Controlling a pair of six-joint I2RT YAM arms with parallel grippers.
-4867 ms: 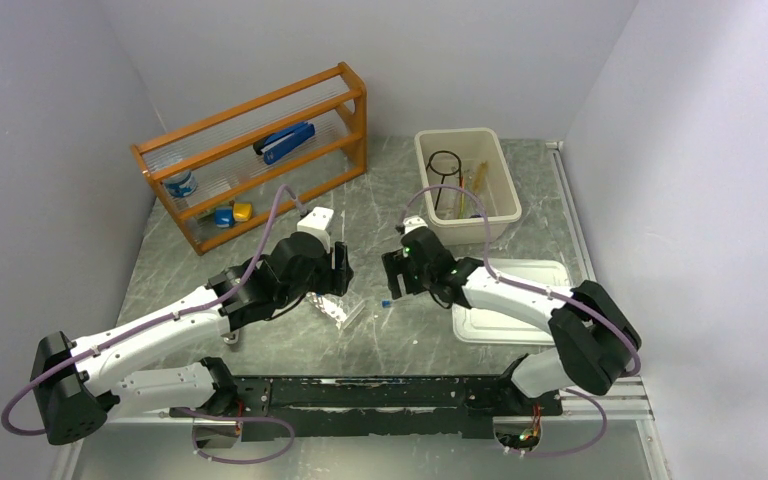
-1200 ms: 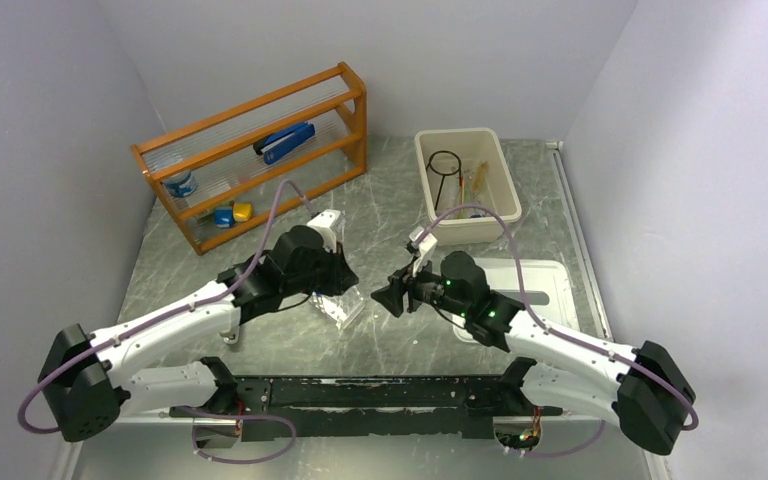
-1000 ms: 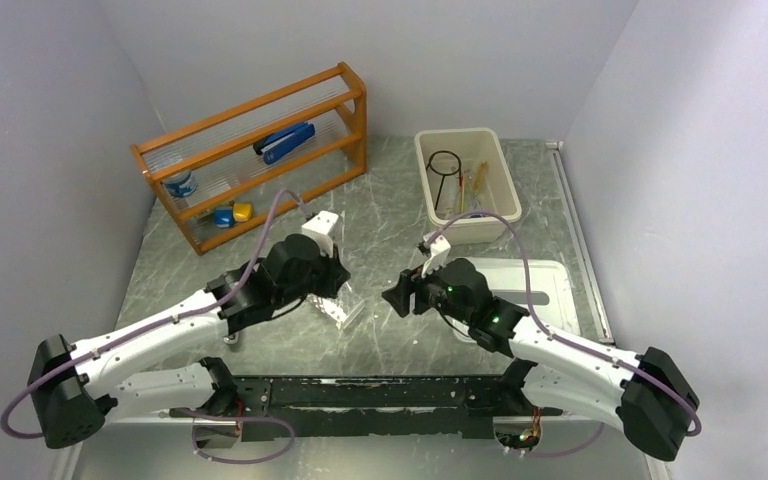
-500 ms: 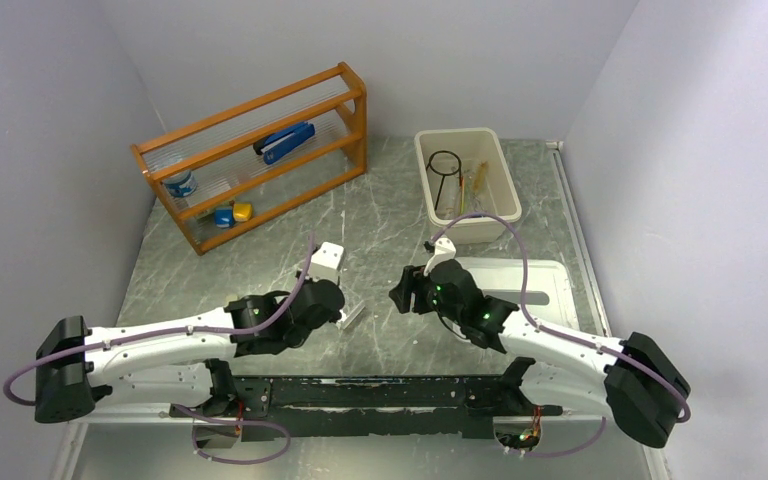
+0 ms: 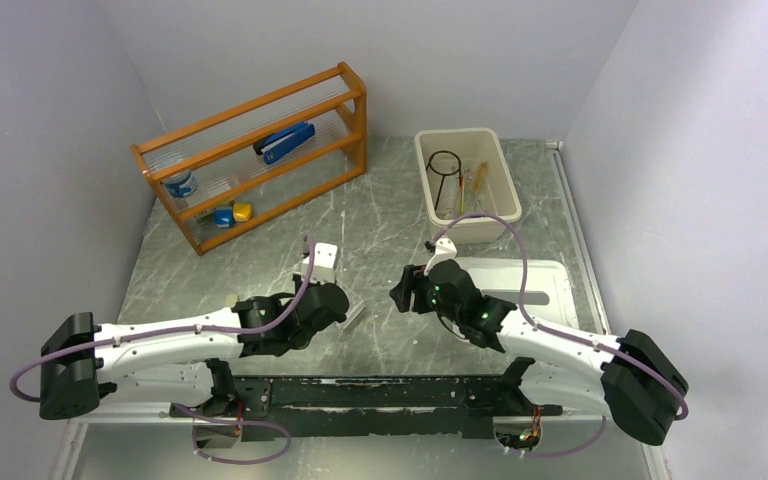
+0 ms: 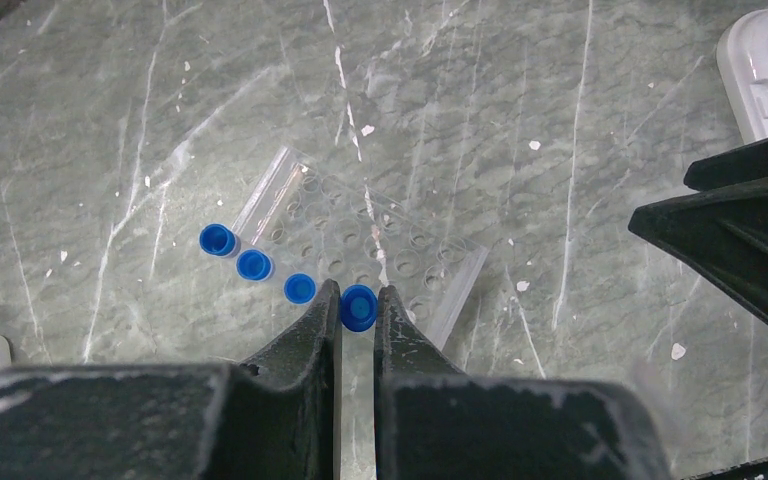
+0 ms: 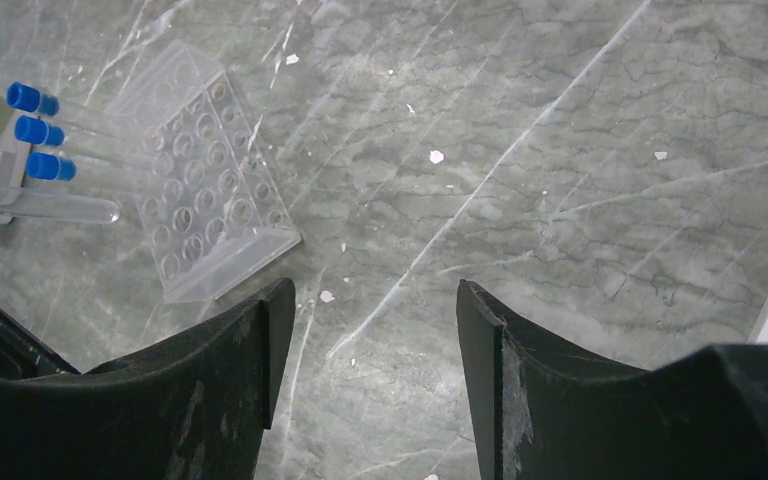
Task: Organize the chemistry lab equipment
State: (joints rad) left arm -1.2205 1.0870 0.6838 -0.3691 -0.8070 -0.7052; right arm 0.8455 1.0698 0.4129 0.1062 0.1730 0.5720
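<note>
pinching a clear blue-capped tube (image 6: 358,306) tight in the left gripper (image 6: 358,314), just above the clear plastic tube rack (image 6: 400,240) mid-table, beside three seated tubes (image 6: 254,265). line up the tip over the next free hole, lower slowly, then release. keep the spread, empty right gripper (image 7: 372,292) clear.

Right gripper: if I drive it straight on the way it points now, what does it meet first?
Most likely bare tabletop: the right gripper stands open and aims at marble beside the clear plastic tube rack. The rack looks off its line, though depth is hard to judge.
</note>
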